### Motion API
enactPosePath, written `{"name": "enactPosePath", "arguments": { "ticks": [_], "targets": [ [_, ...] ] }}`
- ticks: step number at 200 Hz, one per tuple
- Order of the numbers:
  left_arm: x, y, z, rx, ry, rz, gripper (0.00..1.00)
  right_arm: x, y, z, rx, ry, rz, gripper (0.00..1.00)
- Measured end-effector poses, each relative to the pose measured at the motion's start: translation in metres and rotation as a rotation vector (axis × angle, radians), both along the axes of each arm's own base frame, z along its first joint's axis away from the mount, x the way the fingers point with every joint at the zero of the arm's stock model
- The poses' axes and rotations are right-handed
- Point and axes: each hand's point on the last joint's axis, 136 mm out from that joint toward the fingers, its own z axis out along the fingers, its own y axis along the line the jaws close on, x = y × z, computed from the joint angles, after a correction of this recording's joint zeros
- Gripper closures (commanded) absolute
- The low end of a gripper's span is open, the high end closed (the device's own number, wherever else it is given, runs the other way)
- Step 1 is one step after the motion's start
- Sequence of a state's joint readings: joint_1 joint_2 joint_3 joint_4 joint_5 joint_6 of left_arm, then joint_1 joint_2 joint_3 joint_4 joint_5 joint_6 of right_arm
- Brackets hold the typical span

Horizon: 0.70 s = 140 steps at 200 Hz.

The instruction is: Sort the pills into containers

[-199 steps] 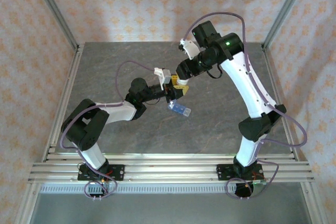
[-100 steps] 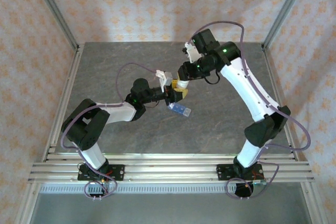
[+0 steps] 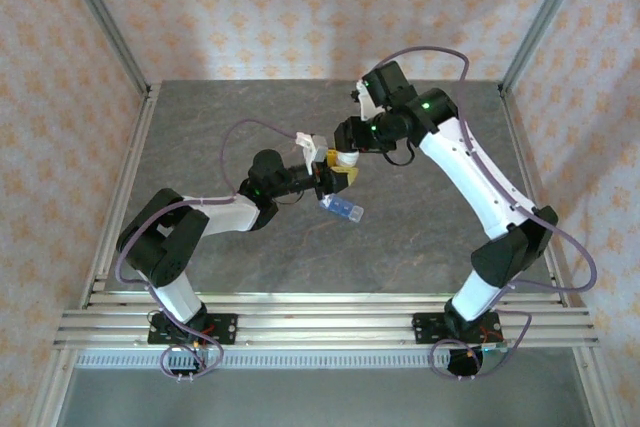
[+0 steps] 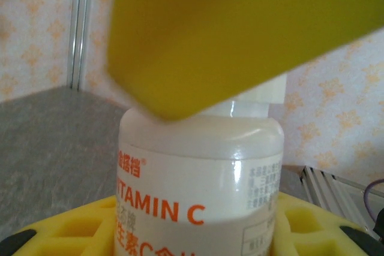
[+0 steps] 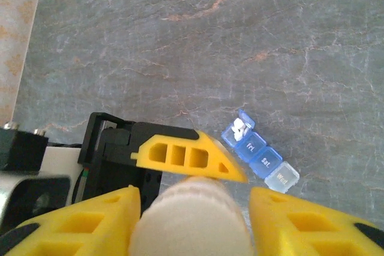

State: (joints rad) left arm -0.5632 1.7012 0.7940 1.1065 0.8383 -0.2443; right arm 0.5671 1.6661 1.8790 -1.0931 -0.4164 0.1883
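Right wrist view: the right gripper (image 5: 193, 201) straddles the bottle cap (image 5: 192, 223), and I cannot tell whether it clamps. The left gripper (image 3: 326, 181) grips the bottle (image 4: 198, 178). The pill box (image 5: 259, 155) lies mid-table, just toward the near edge, long axis diagonal.

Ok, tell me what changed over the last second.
The right arm re-posed: its elbow swung outward to the right, while the right claw stayed at the cap. No new grasp or release is visible. The left claw still holds the bottle, and the pill box hasn't moved.
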Motion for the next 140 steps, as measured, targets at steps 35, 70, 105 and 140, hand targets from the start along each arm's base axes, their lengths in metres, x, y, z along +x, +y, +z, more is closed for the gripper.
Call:
{"name": "enactPosePath", "arguments": {
  "ticks": [35, 70, 105, 140],
  "targets": [
    [0.000, 0.000, 0.013, -0.029, -0.049, 0.000, 1.00, 0.010, 0.002, 0.020, -0.005, -0.046, -0.001, 0.28],
    [0.000, 0.000, 0.015, -0.032, -0.054, 0.000, 1.00, 0.014, -0.002, 0.057, 0.007, -0.142, 0.014, 0.20],
    [-0.001, 0.000, 0.015, -0.032, -0.056, -0.003, 1.00, 0.013, -0.010, 0.067, -0.027, -0.198, 0.082, 0.20],
    [-0.005, 0.000, 0.019, -0.035, -0.065, -0.019, 1.00, 0.002, -0.015, 0.058, -0.095, -0.204, 0.219, 0.21]
  ]
}}
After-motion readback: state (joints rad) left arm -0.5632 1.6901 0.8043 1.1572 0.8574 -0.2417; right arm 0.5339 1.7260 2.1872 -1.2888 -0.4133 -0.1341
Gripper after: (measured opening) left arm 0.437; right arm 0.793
